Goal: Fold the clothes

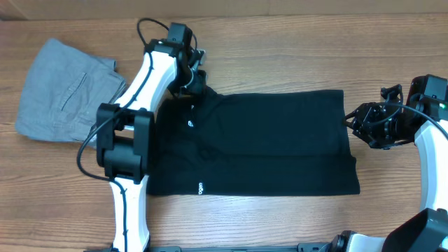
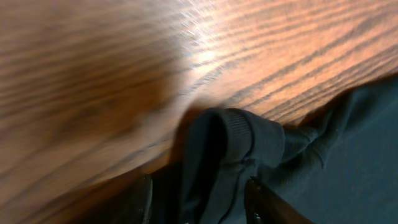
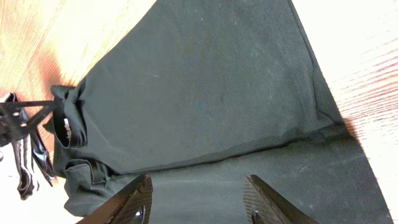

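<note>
The clothes [image 1: 266, 140] are a black garment spread flat in a rectangle mid-table, with small white prints near its left side. My left gripper [image 1: 192, 82] is at the garment's top left corner. In the left wrist view its jaws stand apart, open [image 2: 199, 202], with the ribbed collar [image 2: 242, 134] bunched between and ahead of them, not pinched. My right gripper [image 1: 353, 122] hovers at the garment's right edge. In the right wrist view it is open [image 3: 198, 199] over the dark fabric [image 3: 205, 81], with nothing held.
Light grey folded trousers [image 1: 63, 91] lie at the far left, beside the left arm. Bare wooden table [image 1: 294, 56] runs behind the garment and along its front.
</note>
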Robot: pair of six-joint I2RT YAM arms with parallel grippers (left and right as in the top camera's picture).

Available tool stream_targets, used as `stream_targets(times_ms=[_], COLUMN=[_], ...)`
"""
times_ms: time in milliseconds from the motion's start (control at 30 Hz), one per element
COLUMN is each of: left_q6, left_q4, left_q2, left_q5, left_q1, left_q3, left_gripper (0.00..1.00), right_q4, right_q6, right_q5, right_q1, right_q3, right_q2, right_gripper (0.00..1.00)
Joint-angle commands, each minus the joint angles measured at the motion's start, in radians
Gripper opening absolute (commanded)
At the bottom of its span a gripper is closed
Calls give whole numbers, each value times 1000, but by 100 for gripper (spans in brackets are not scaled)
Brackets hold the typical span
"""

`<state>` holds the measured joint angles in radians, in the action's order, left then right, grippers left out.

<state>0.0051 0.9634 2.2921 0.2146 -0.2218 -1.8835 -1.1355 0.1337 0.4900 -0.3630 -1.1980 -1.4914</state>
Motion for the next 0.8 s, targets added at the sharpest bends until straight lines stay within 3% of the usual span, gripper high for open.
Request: stream_targets(times_ms=[0, 100, 767], left_q6=[25, 25, 17], left_q4=[3, 24, 479], left_q2=[26, 31, -23], left_q5=[35, -21, -370], left_q1=[-3, 2, 32], left_q3=[3, 3, -273], left_gripper=[36, 6, 4], right_q4=[5, 5, 7], right_q6=[-8, -8, -8], right_q5=[-3, -2, -2], right_q1=[3, 3, 3], right_q3=[-14, -14, -14], right_q2=[10, 10, 10], right_gripper=[51, 51, 52])
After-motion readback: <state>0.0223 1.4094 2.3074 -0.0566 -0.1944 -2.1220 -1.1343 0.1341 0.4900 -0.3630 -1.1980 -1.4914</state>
